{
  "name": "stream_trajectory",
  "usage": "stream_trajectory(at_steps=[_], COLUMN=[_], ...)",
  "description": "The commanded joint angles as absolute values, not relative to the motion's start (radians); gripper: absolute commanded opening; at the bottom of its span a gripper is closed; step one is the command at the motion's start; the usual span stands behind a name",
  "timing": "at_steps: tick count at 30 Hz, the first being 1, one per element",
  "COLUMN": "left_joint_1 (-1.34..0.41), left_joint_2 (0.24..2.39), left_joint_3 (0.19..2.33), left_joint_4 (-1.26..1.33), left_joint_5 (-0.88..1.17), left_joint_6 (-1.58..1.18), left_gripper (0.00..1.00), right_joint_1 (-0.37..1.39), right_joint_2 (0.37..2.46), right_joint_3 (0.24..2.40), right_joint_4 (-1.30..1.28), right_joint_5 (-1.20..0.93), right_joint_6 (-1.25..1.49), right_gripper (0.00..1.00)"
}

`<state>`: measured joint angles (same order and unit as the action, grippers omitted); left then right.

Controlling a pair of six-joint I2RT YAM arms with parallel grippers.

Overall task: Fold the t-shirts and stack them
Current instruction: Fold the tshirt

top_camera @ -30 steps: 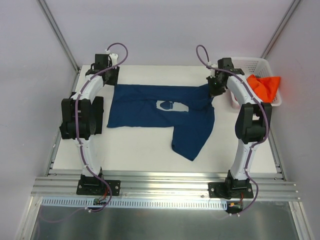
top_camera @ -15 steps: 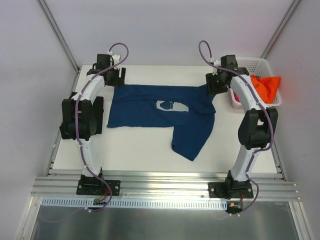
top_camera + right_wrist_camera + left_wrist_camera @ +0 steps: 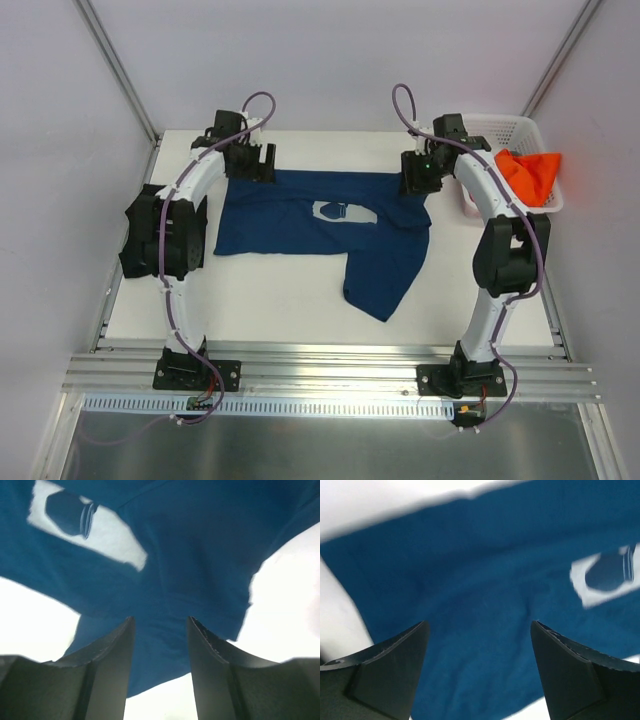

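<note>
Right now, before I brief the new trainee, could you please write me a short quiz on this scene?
1. True or false: the left gripper is shut on the navy t-shirt.
2. Where is the orange t-shirt? A: in the white basket; B: in the left gripper; C: under the navy t-shirt.
3. Which gripper is nearer the basket?
Key: 1 false, its fingers stand apart; 2 A; 3 the right gripper.
</note>
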<state>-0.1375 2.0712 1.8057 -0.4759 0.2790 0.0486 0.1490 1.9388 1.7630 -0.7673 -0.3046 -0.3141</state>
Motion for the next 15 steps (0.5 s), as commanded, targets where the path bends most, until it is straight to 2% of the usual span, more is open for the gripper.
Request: stream_trajectory(at_steps=[1, 5, 8, 15], left_joint_1=[-0.17, -0.178, -0.175, -0.103], left_joint_2=[1.936, 1.853, 1.78, 1.682], left_joint_3=[1.703, 1.597, 1.508, 1.401], left_joint_4=[-0.586, -0.635, -0.666, -0.796], left_joint_5=[0.304, 0.266, 0.223, 0.224], left_joint_6=[0.012, 0.005, 0.031, 0.002], left_gripper=[0.83, 0.84, 0.77, 0.73], right_joint_1=[0.147, 0.149, 0.161, 0.218], right_joint_2=[1.892, 1.818, 1.715, 1.528], right_joint_3=[1.722, 1.594, 1.485, 1.307], right_joint_4=[-0.848, -0.89, -0.903, -1.012], right_joint_5=[-0.426, -0.457, -0.472, -0.679], right_joint_6=[-0.272, -0.261, -0.304, -0.31], right_gripper=[0.49, 0.44, 0.43, 0.47])
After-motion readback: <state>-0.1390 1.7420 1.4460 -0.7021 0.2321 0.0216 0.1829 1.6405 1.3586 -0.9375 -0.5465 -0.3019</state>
